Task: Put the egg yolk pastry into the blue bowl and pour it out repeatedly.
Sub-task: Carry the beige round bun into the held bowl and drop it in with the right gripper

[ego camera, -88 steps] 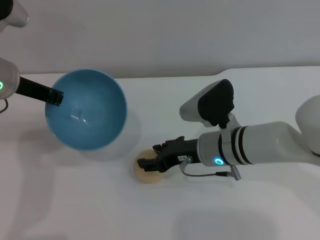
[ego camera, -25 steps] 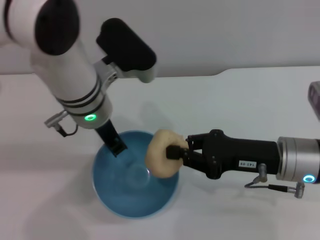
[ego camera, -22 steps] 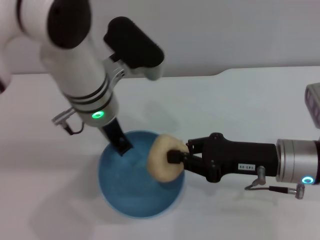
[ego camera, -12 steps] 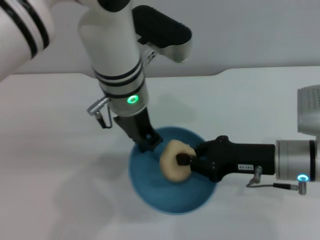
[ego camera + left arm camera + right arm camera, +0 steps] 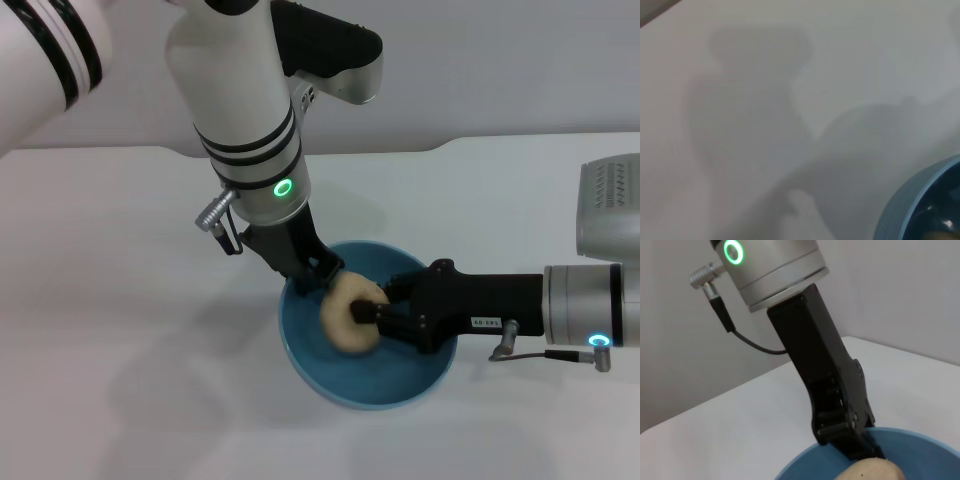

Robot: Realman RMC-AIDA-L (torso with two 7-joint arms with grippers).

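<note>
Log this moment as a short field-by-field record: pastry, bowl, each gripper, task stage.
pastry: egg yolk pastry, held over the bowl's inside
bowl: blue bowl, held upright above the white table
right gripper: right gripper, shut on the pastry, reaching in from the robot's right
left gripper: left gripper, clamped on the bowl's far rim
stage: pastry not yet released into the bowl

**Crowded bowl, open table around it**

The blue bowl (image 5: 368, 385) is occupied — the right gripper (image 5: 368, 318) reaches in from the right holding the egg yolk pastry (image 5: 350, 312), and the left gripper (image 5: 312, 280) clamps the far-left rim. The white table (image 5: 120, 330) is bare to the left and near side — free passage there.
</note>
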